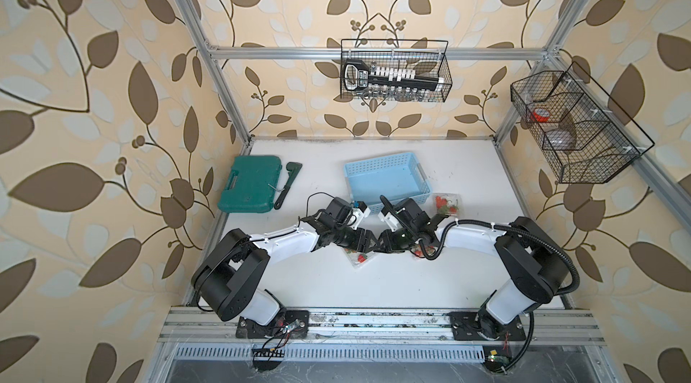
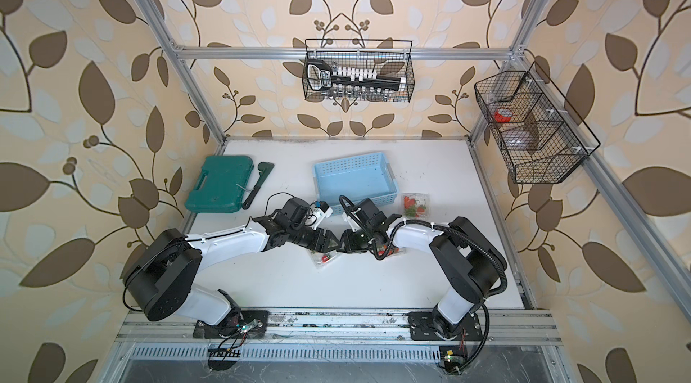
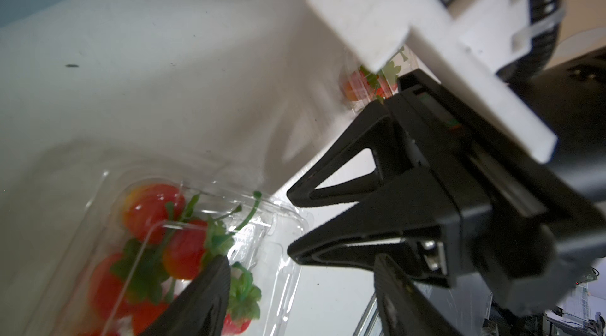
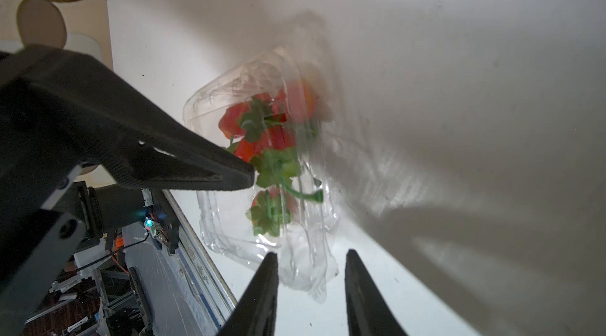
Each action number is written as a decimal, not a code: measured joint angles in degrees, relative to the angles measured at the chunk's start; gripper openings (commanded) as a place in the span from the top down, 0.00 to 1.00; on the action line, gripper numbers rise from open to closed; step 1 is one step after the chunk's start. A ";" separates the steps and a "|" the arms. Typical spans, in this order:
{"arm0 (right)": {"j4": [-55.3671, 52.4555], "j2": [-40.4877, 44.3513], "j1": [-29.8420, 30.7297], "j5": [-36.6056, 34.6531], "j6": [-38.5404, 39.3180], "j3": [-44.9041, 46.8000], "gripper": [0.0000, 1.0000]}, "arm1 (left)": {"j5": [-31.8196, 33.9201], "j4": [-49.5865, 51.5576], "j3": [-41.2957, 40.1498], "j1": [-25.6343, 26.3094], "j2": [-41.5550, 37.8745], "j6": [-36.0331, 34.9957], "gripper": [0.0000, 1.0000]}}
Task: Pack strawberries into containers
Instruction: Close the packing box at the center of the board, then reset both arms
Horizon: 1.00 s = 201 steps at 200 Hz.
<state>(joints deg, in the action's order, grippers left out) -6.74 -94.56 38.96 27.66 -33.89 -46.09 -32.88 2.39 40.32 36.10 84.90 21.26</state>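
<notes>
Meeting low over the middle of the table [image 1: 318,287], both arms are working at the nearest container [image 1: 359,259], which is lying just toward 6 o'clock of their tips. The left gripper [image 3: 301,288] is holding its fingers wide apart, one riding over the clear plastic above the strawberries [image 3: 183,249] and clamping nothing. The right gripper [image 4: 311,260] is standing with fingers apart on either side of the container's outer lip, and no pinch is showing.

A little toward 3 o'clock, a second container [image 1: 416,250] is peeking out from under the right forearm with berries inside. Farther off, at about 1 o'clock, a third container [image 1: 447,205] is sitting filled beside the blue basket [image 1: 385,181] at 12, which is looking empty. At 10 o'clock the green tool case [image 1: 250,184] is lying well apart.

No loose berry is showing, so packing is looking nearly done. Closing this nearest lid is probably what is remaining, though I cannot tell whether it is already snapped.

That container is roughly square, so it is offering no real long axis. It is sitting turned, with one corner pointing to 6 o'clock, and the berries' green stems are reaching toward the right gripper.
</notes>
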 measured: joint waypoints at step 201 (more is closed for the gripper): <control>6.97 1.07 0.11 0.46 -2.97 4.48 0.72 | 2.69 4.52 -1.36 0.31 -4.35 -0.76 0.29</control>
<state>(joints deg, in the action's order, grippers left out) 0.23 -93.49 39.07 28.12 -36.86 -41.60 -30.20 6.92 38.96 36.40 80.55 20.49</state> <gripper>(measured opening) 0.280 0.713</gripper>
